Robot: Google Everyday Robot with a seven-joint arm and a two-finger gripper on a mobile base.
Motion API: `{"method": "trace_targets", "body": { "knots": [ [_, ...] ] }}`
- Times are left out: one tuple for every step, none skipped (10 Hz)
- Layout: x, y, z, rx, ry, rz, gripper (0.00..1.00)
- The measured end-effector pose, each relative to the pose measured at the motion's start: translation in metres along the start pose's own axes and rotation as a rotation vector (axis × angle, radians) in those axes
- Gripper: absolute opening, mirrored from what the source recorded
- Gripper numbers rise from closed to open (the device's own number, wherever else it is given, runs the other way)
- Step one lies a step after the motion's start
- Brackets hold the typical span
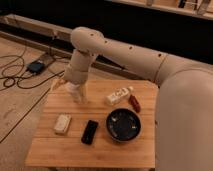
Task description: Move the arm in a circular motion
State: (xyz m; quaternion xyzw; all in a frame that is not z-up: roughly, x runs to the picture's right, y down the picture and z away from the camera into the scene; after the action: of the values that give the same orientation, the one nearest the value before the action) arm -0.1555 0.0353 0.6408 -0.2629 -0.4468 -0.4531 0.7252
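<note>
gripper (75, 94) high over table (60, 150), back-left corner | grip state: cannot tell | arm (125, 52) bent

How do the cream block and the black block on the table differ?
Colour: the cream block is pale, the black block dark. Shape: the cream block looks shorter and broader, the black block longer and narrower. Place: the cream block lies farther left, the black block beside the bowl. Both lie flat on the table, clear of the tool, which hangs over the table's back left.
</note>
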Motion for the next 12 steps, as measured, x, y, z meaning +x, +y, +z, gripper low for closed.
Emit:
{"method": "trace_targets", "body": {
  "knots": [
    [0.006,0.004,0.0,0.003,0.012,0.001,0.8],
    [0.014,0.012,-0.002,-0.004,0.045,0.007,0.8],
    [0.022,0.022,-0.004,-0.014,0.081,0.017,0.8],
    [0.025,0.031,-0.006,-0.024,0.109,0.028,0.8],
    [0.029,0.046,-0.008,-0.041,0.148,0.048,0.8],
    [0.032,0.063,-0.011,-0.057,0.182,0.077,0.8],
    [0.037,0.077,-0.013,-0.068,0.205,0.11,0.8],
    [0.045,0.099,-0.018,-0.076,0.23,0.168,0.8],
    [0.054,0.122,-0.022,-0.08,0.25,0.239,0.8],
    [0.061,0.136,-0.027,-0.079,0.263,0.284,0.8],
    [0.072,0.156,-0.034,-0.078,0.279,0.347,0.8],
    [0.081,0.165,-0.039,-0.077,0.29,0.38,0.8]
  ]
}}
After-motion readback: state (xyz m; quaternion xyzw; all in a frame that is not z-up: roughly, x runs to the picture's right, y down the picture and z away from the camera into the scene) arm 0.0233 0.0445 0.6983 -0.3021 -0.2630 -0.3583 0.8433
